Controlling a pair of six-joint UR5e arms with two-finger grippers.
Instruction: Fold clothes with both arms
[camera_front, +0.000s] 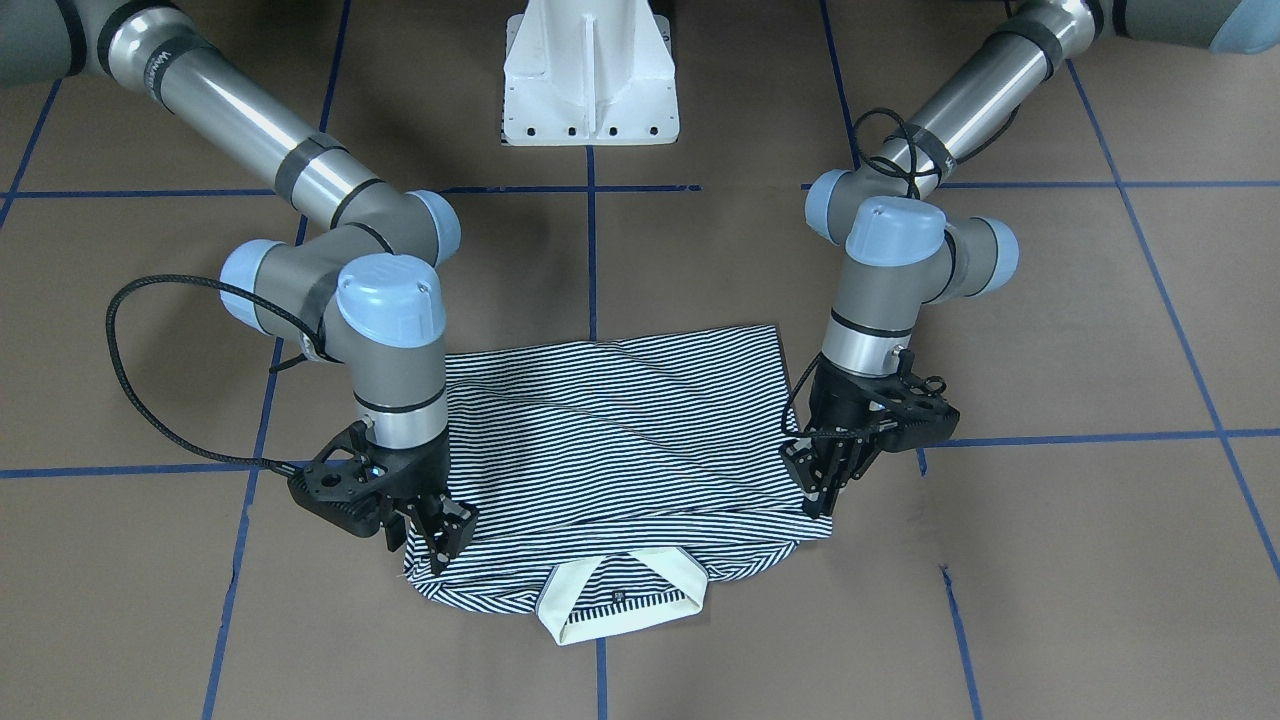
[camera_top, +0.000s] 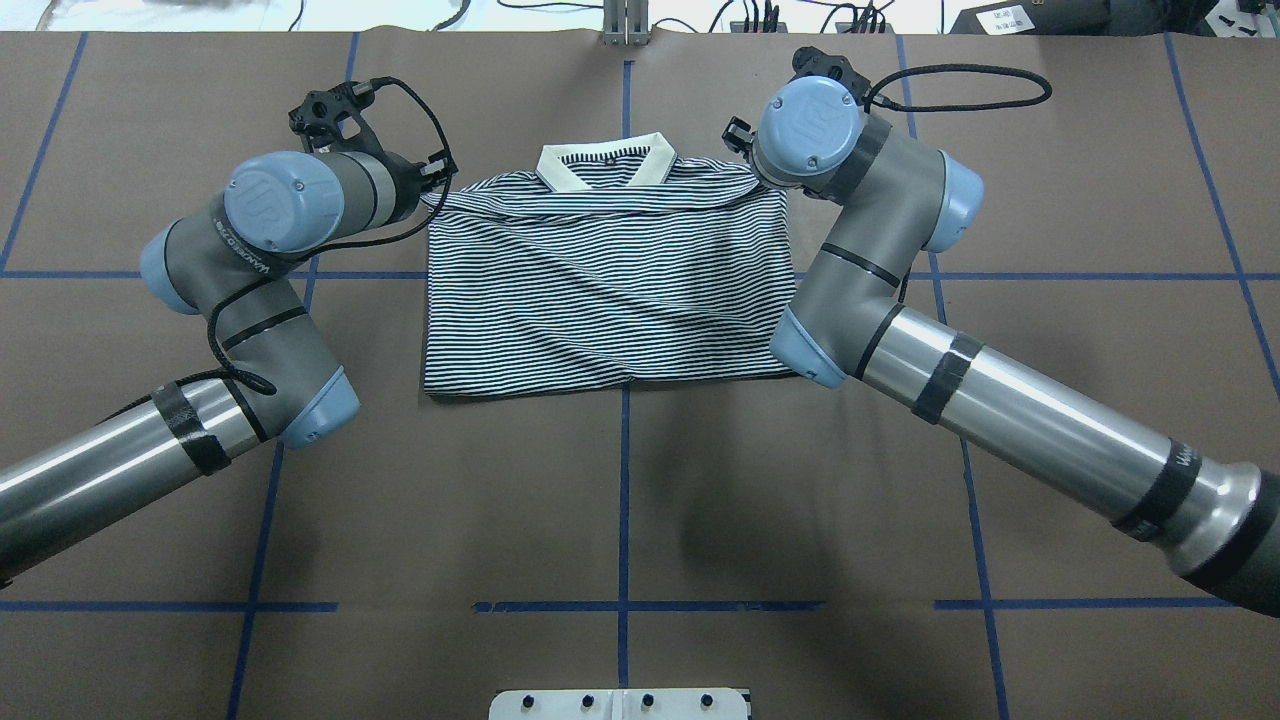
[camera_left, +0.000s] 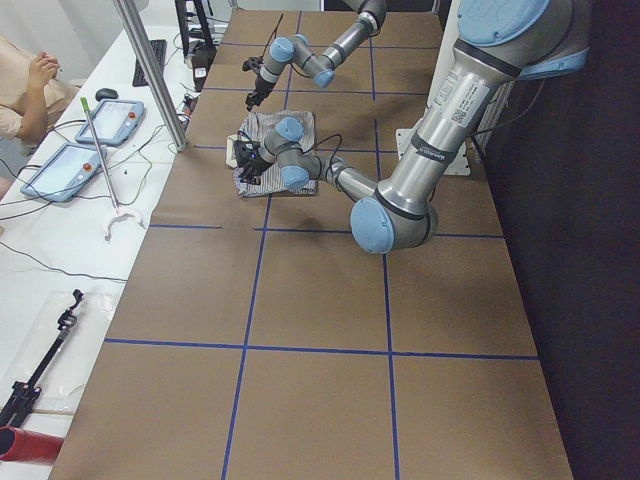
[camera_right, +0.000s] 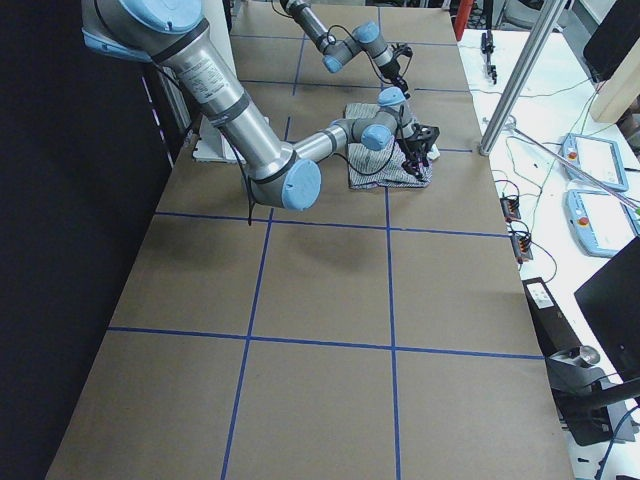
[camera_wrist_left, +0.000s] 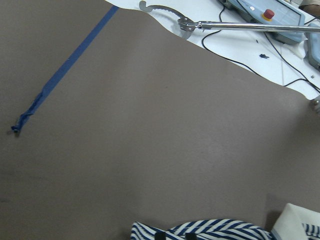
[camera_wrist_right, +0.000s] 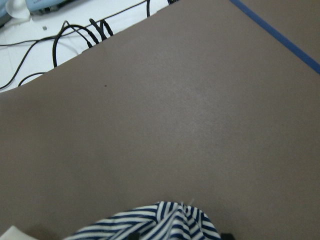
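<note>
Evidently we are over the polo shirt (camera_front: 620, 430) with left hand (camera_front: 824, 494) and right hand (camera_front: 441, 542), lower frame, to square its fold.

"UR" on left arm cap (camera_top: 268, 200); same on right arm cap (camera_top: 812, 118).

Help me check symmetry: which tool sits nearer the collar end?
The right tool, on the front view's left; the left tool is over the shirt farther back.
</note>
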